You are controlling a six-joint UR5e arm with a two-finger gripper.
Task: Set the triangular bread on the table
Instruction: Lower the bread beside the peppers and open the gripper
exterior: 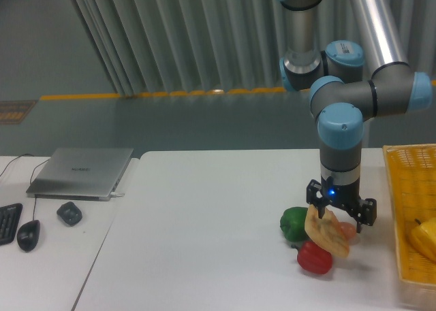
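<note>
A: The gripper point(338, 214) is open above the triangular bread point(327, 232), not holding it, and the wedge lies tilted, tip pointing down and to the right. It looks to be at rest among the vegetables on the bench point(204, 229), not held up.

B: And what sits beneath it?

A: That is the worry. A green pepper point(294, 224) lies just to the left, a red pepper point(314, 258) just below the bread's lower end, and something small and orange-pink point(349, 231) shows behind it, too hidden to name. The bread overlaps them in the picture.

B: So it could be resting badly?

A: Probably. Lying against the red pepper, the wedge may tip over and roll off, or nudge the peppers aside. Bare bench lies to the left, well apart from the clutter, and looks the safer spot.

B: Any other risks?

A: The grip is on a thin edge of a lumpy pastry, so it might slip or pivot during a sideways move. The yellow basket point(402, 209) stands to the right; drifting that way would put the bread in the wrong place.
</note>
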